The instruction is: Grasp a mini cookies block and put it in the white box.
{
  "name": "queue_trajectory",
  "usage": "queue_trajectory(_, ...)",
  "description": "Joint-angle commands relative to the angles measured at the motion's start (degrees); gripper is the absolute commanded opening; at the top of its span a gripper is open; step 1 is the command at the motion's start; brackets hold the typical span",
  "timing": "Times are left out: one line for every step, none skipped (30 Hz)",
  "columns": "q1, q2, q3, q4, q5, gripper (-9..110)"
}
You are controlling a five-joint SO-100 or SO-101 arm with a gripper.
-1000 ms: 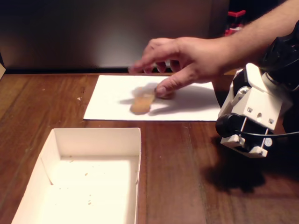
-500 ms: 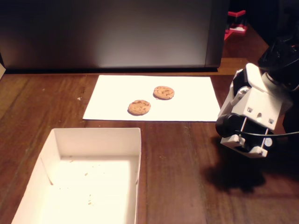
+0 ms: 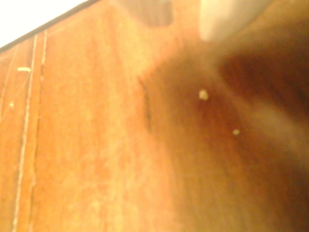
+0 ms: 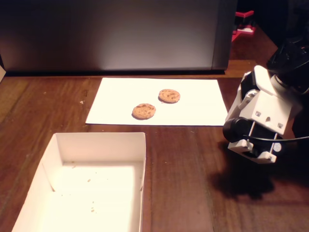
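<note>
— White plastic and black parts are shown of the claw (image 4: pixel 252 147) at the right of the fixed view; can its jaws be read?

— Yes. They are shown shut beneath the housing there, and only blurred wood with a few crumbs is given in the wrist view. Nothing is seen to be held. The claw is hung above the brown wooden table (image 4: pixel 193 174), well apart from everything else.

— And the cookies?

— Two small round tan cookies (image 4: pixel 144 111) (image 4: pixel 169 95) are laid near each other on the flat white paper sheet (image 4: pixel 203 104), presumably so that they can be picked out against a plain ground.

— The target?

— The shallow white paperboard box (image 4: pixel 96 140) is set nearer the camera, open-topped and empty but for crumbs. No grasp is judged begun; the nearer cookie is probably reached first.
</note>
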Motion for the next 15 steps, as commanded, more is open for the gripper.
queue_trajectory(-0.4, 4.0, -1.0, 0.7, 0.9, 0)
queue_trajectory(-0.4, 4.0, -1.0, 0.7, 0.9, 0)
queue_trajectory(-0.4, 4.0, -1.0, 0.7, 0.9, 0)
queue_trajectory(-0.4, 4.0, -1.0, 0.7, 0.9, 0)
queue_trajectory(-0.4, 4.0, -1.0, 0.7, 0.9, 0)
queue_trajectory(-0.4, 4.0, -1.0, 0.7, 0.9, 0)
queue_trajectory(-0.4, 4.0, -1.0, 0.7, 0.9, 0)
queue_trajectory(-0.4, 4.0, -1.0, 0.7, 0.9, 0)
queue_trajectory(-0.4, 4.0, -1.0, 0.7, 0.8, 0)
queue_trajectory(-0.4, 4.0, -0.9, 0.5, 0.5, 0)
queue_trajectory(-0.4, 4.0, -0.8, -0.1, 0.7, 0)
queue_trajectory(-0.4, 4.0, -0.7, -0.1, 0.4, 0)
queue_trajectory(-0.4, 4.0, -0.7, -0.1, 0.4, 0)
queue_trajectory(-0.4, 4.0, -0.7, -0.2, 0.4, 0)
queue_trajectory(-0.4, 4.0, -0.6, -1.1, 0.4, 0)
